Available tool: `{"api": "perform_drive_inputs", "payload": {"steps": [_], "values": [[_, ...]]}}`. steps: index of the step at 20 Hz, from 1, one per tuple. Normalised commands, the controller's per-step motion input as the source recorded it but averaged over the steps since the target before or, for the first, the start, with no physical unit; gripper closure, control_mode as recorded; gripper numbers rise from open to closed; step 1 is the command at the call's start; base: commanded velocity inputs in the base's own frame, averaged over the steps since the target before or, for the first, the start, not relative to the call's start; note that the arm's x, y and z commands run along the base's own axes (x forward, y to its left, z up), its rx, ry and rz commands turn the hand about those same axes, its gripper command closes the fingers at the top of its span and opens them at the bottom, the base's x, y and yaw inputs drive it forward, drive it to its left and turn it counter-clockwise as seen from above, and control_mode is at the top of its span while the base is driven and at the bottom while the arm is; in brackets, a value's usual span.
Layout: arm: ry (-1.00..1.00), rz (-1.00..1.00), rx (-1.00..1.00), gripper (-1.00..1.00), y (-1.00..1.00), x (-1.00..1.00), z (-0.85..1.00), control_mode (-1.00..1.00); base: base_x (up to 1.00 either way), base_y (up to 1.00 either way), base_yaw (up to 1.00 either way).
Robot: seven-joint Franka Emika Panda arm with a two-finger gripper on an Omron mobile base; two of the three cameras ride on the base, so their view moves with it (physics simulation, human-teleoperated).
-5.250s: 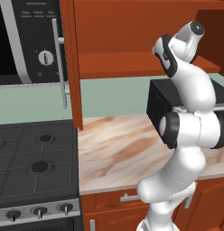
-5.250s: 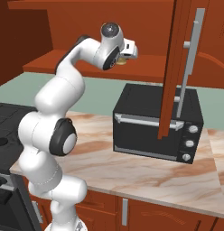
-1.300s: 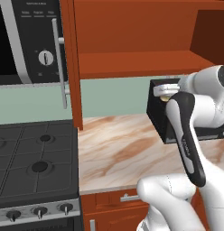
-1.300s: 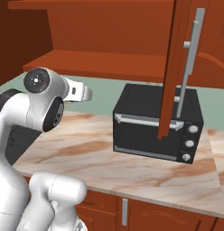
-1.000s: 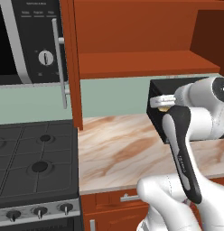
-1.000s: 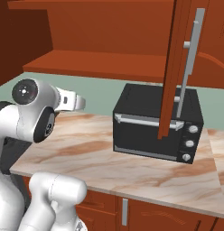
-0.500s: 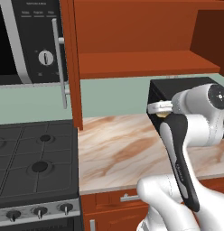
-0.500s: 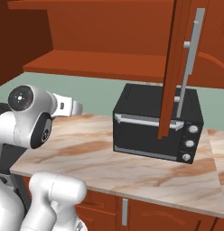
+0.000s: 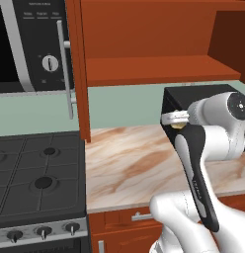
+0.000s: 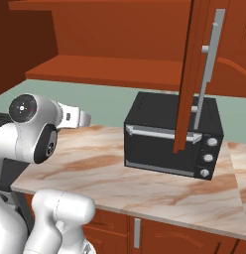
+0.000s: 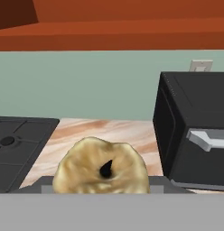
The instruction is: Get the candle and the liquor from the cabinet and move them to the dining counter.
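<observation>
Marble-look worktop [image 9: 129, 163] is running along a pale green wall, under the open red-brown cabinet [image 9: 149, 64] whose shelf is showing bare wood. Down at the bottom of the hand view the candle [image 11: 101, 168] is sitting large and yellowish-gold, its dark wick pointing up, pressed between the grey fingers [image 11: 46, 186] at its two sides. From the left base camera the same gold speck is peeking out just under the gripper [image 9: 178, 121], which is clenching it in the air above the worktop, in front of the black toaster oven [image 10: 172, 136]. From the right base camera the white hand [image 10: 75, 118] is reaching sideways toward the oven, well apart from it. An open cabinet door [image 10: 199, 69] with a long silver handle is hanging in front of the oven. Off to one side, a black stove [image 9: 38, 178] is adjoining the worktop, with a microwave [image 9: 30, 44] mounted above it.
</observation>
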Motion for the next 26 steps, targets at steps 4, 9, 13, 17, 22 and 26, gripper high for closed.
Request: {"api": "perform_drive_inputs", "payload": {"steps": [4,9,13,17,22,26], "values": [[0.00,0.00,0.00,1.00,0.00,0.00,0.00,1.00,-0.03,0.00,0.00],[0.00,0.00,0.00,1.00,0.00,0.00,0.00,1.00,-0.33,0.01,0.09],[0.00,0.00,0.00,1.00,0.00,0.00,0.00,1.00,-0.57,0.05,0.13],[0.00,0.00,0.00,1.00,0.00,0.00,0.00,1.00,-0.61,0.00,0.08],[0.00,0.00,0.00,1.00,0.00,0.00,0.00,1.00,-0.51,0.06,0.26],[0.00,0.00,0.00,1.00,0.00,0.00,0.00,1.00,-0.30,0.15,0.77]]}}
